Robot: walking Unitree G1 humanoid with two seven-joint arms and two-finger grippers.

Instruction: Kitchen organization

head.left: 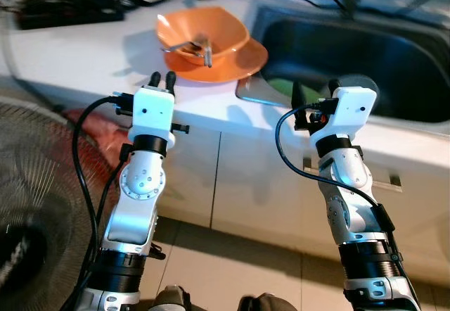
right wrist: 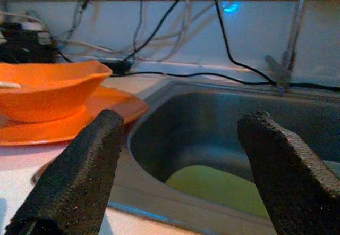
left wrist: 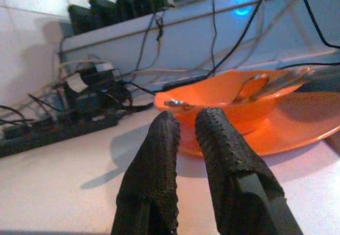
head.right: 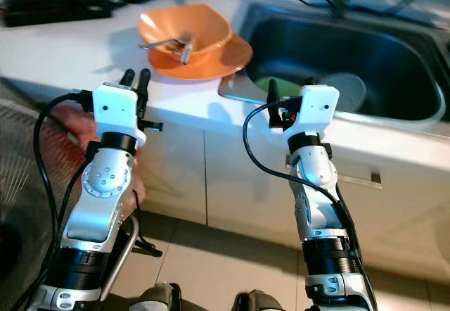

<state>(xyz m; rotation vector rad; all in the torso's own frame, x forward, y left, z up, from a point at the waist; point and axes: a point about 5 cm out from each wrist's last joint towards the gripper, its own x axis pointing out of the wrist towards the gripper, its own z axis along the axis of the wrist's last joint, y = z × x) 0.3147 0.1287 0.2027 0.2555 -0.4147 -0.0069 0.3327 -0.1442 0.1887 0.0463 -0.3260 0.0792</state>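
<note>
- Evidently little is done — the orange bowl (head.left: 204,35), with cutlery (head.left: 193,46) inside, sits on its orange plate (head.left: 242,63) at 12 o'clock on the counter (head.left: 84,58).
- Left gripper (head.left: 162,79), fingers together, hovers just before it.
- Right gripper (right wrist: 183,166), fingers apart, faces the sink (head.left: 394,58) at 2 o'clock — everything awaits moving.

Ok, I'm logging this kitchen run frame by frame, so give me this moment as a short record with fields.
counter: white countertop, cables along the back
dishes: orange bowl on an orange plate, utensils in the bowl
sink: steel sink to the robot's right of the plate, something green inside
left gripper: at the counter edge, fingers together, holding nothing, pointed at the bowl
right gripper: fingers wide apart, at the sink's front rim
contact: neither gripper touches the dishes
</note>
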